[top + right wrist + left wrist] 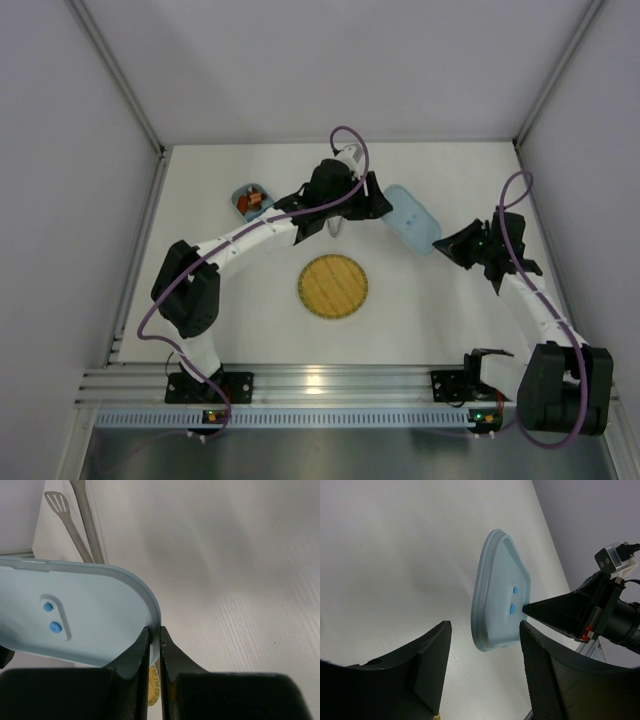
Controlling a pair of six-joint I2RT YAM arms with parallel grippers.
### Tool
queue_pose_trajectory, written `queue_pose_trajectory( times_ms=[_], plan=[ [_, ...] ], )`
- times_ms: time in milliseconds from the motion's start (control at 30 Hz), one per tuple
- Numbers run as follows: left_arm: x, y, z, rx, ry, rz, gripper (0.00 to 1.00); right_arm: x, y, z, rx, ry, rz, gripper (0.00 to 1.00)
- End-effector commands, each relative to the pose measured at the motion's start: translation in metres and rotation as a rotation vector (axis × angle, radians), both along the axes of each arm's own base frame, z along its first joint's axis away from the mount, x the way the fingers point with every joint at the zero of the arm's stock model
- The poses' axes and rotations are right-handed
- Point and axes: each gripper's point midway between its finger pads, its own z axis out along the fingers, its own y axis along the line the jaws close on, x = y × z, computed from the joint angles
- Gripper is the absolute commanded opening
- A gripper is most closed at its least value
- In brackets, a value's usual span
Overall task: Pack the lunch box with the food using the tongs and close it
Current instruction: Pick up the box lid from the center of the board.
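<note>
The light-blue lunch box (245,201) sits at the back left with orange and brown food (255,201) inside. Its lid (410,218) (500,590) (85,615) is lifted off the table and tilted on edge. My right gripper (443,243) (155,634) is shut on the lid's rim. My left gripper (378,207) (485,647) is open, and the lid's near end lies just between its fingertips (440,650) without touching them. The silver tongs (333,229) (82,517) lie on the table, mostly hidden under the left arm in the top view.
A round yellow woven plate (333,286) lies mid-table in front of the arms, and its edge (153,690) shows between the right fingers. White walls close the table at the left, right and back.
</note>
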Motion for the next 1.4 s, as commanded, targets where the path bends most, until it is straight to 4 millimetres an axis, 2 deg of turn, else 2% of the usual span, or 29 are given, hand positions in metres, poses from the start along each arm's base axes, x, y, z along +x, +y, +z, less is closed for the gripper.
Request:
queue_pose_trajectory(
  times_ms=[0,300,600,867,900,967,1000,1067,1100,1133,1200,1233,1300,1367],
  plan=[
    [0.002,-0.009,0.016,-0.039,-0.05,-0.047,0.61,0.02,0.009,0.045,0.016,-0.165,0.034,0.01],
    [0.001,-0.012,0.018,-0.044,-0.06,-0.063,0.51,0.02,0.013,0.049,0.02,-0.177,0.049,0.01],
    [0.001,-0.013,0.025,-0.037,-0.088,-0.092,0.35,0.019,0.016,0.052,0.027,-0.186,0.066,0.01],
    [-0.003,-0.012,0.037,-0.022,-0.12,-0.155,0.15,0.018,0.02,0.053,0.032,-0.192,0.098,0.04],
    [-0.003,-0.011,0.037,-0.02,-0.12,-0.16,0.08,0.018,0.02,0.052,0.03,-0.191,0.105,0.05],
    [-0.001,-0.008,0.04,-0.023,-0.117,-0.167,0.02,0.018,0.022,0.052,0.032,-0.19,0.116,0.09],
    [-0.001,-0.006,0.041,-0.024,-0.117,-0.17,0.0,0.018,0.022,0.052,0.029,-0.189,0.119,0.16],
    [0.001,-0.001,0.047,-0.024,-0.125,-0.167,0.0,0.018,0.023,0.052,0.027,-0.188,0.123,0.23],
    [0.002,0.002,0.049,-0.019,-0.13,-0.164,0.0,0.018,0.022,0.052,0.025,-0.189,0.122,0.33],
    [0.006,0.008,0.057,-0.011,-0.157,-0.153,0.0,0.019,0.021,0.053,0.02,-0.191,0.119,0.37],
    [0.009,0.017,0.06,0.019,-0.166,-0.136,0.0,0.019,0.021,0.057,0.009,-0.198,0.122,0.47],
    [0.014,0.027,0.069,0.026,-0.193,-0.119,0.0,0.019,0.021,0.059,0.006,-0.203,0.124,0.48],
    [0.017,0.038,0.073,0.044,-0.204,-0.107,0.0,0.019,0.02,0.063,0.0,-0.211,0.123,0.49],
    [0.028,0.062,0.088,0.08,-0.257,-0.06,0.0,0.02,0.02,0.07,-0.006,-0.228,0.125,0.49]
  ],
)
